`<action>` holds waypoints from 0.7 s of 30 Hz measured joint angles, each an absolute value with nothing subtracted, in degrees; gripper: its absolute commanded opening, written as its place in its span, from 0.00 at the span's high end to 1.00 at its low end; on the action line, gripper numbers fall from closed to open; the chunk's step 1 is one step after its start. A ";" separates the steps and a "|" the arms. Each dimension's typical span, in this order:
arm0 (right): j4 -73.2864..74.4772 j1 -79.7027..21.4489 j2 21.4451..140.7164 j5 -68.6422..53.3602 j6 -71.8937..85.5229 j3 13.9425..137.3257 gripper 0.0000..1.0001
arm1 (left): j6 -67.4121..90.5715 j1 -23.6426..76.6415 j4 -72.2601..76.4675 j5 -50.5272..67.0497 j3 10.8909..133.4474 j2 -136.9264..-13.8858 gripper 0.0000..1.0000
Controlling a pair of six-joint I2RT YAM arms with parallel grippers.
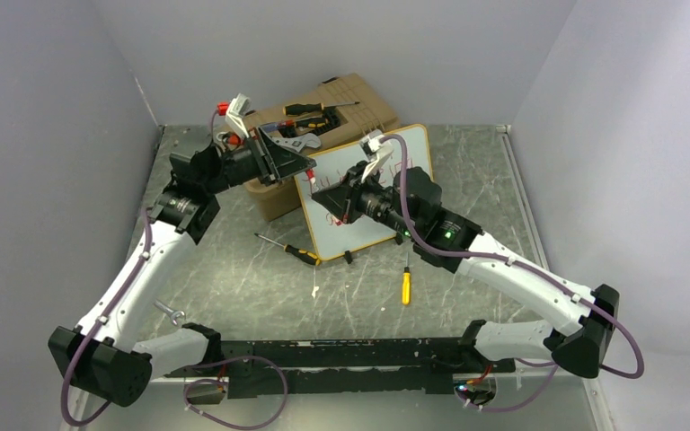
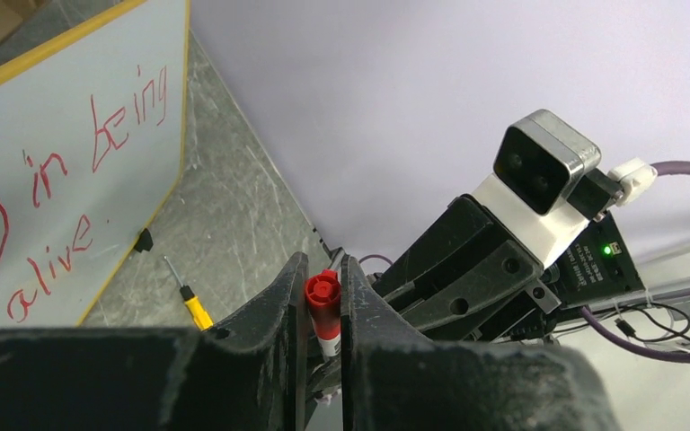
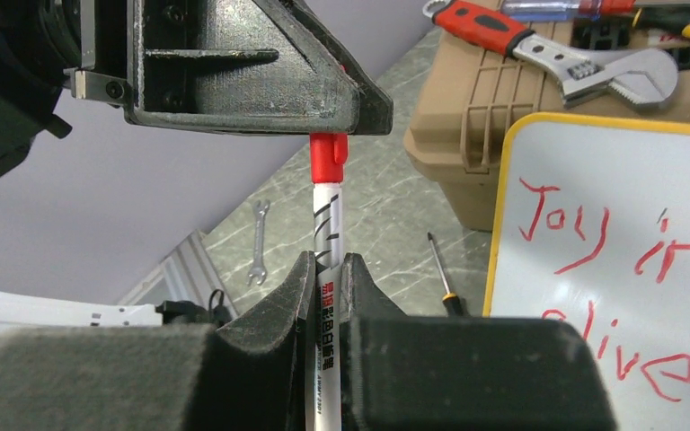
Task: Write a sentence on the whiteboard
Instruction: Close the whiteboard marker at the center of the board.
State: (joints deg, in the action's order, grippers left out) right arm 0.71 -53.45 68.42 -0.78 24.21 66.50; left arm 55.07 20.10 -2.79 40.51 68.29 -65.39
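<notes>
A: Surface, room?
B: Grey table [image 1: 234, 296], lilac walls [image 1: 54, 90]; whiteboard [image 1: 346, 236] central, sentence [image 3: 615, 269] written, toolbox [image 1: 359, 103] at its 11 o'clock.
A: Pincers?
B: Left gripper [image 2: 323, 269] clenches cap [image 3: 328, 154], right gripper [image 3: 327, 274] grips marker [image 3: 328, 224], fronting it; 2 screwdrivers [image 1: 289, 249] [image 1: 405, 285] at 6.

White arm links [image 1: 521, 274] with black joints [image 1: 584, 346], purple cables [image 2: 683, 168], scuffed black jaws, a green light [image 2: 608, 249].

whiteboard [image 1: 337, 235] before toolbox [image 1: 359, 103], wrench [image 3: 575, 63] on toolbox
</notes>
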 measured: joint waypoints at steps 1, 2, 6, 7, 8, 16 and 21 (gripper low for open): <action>0.95 -52.97 68.51 -1.50 24.75 66.50 1.00 | 54.94 20.23 -2.17 40.21 67.72 -65.34 1.00; 1.21 -52.47 68.58 -2.28 25.30 66.50 1.00 | 54.87 20.36 -1.78 39.97 67.35 -65.34 1.00; 1.78 -50.46 68.64 -5.72 27.40 66.41 1.00 | 54.70 21.06 -0.25 38.63 66.19 -65.34 1.00; 1.76 -50.04 68.64 -6.50 27.73 66.39 1.00 | 54.70 21.17 0.01 38.48 66.08 -65.34 1.00; 1.72 -49.69 68.64 -7.14 28.10 66.32 1.00 | 54.70 21.28 0.32 38.28 65.91 -65.34 1.00; 1.63 -48.47 68.53 -8.91 28.97 65.82 1.00 | 54.74 22.44 2.98 36.58 64.45 -65.34 1.00; 1.52 -48.40 68.51 -8.40 28.91 65.80 1.00 | 54.76 23.24 4.27 34.83 63.83 -65.19 1.00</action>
State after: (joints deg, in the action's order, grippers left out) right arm 1.52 -48.40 68.51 -8.40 28.91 65.80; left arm 54.76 23.24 4.27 34.83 63.83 -65.19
